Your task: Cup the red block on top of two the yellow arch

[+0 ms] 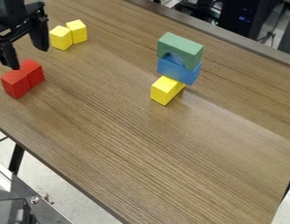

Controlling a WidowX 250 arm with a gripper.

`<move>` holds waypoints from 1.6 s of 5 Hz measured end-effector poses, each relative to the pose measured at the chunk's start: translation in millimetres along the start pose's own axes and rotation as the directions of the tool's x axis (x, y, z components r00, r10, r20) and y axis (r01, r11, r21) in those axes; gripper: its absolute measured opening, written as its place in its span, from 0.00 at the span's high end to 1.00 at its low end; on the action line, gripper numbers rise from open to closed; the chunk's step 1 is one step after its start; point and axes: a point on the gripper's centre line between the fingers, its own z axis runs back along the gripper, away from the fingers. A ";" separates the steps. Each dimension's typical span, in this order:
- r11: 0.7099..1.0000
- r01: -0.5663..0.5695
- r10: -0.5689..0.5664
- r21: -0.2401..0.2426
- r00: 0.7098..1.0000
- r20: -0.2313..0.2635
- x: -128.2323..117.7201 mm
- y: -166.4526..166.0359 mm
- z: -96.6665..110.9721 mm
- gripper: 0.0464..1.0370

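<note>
The black two-finger gripper (28,58) hangs open and empty over the two red cube-like blocks (16,83), fingers spread wide, probably so they can straddle one. Those blocks sit together on the wooden table (141,144). Across from them, a yellow block (165,90) props up a blue block (177,70), which carries a green arch (181,47), likely the stack meant.

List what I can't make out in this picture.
All in the camera view:
- Arm: upper part cut off by the upper-left edge.
- Red blocks: far sides, turned away from the camera.
- Jaws: open, but whether they touch the red blocks is unclear at this slant.
- Lone yellow block: top's far end, hidden by the blue block.
</note>
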 end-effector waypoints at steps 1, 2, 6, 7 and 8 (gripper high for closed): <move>1.000 0.014 -0.014 -0.004 1.000 0.005 2.7 3.0 -2.2 0.04; 0.999 0.035 -0.035 -0.015 0.999 0.008 3.7 6.8 -5.1 0.04; 0.997 0.032 -0.026 -0.076 0.997 0.079 10.7 13.7 -15.8 0.04; 0.997 0.027 -0.021 -0.077 0.996 0.085 12.0 14.0 -15.3 0.04; 0.997 0.031 -0.024 -0.071 0.995 0.097 14.0 13.9 -18.1 0.04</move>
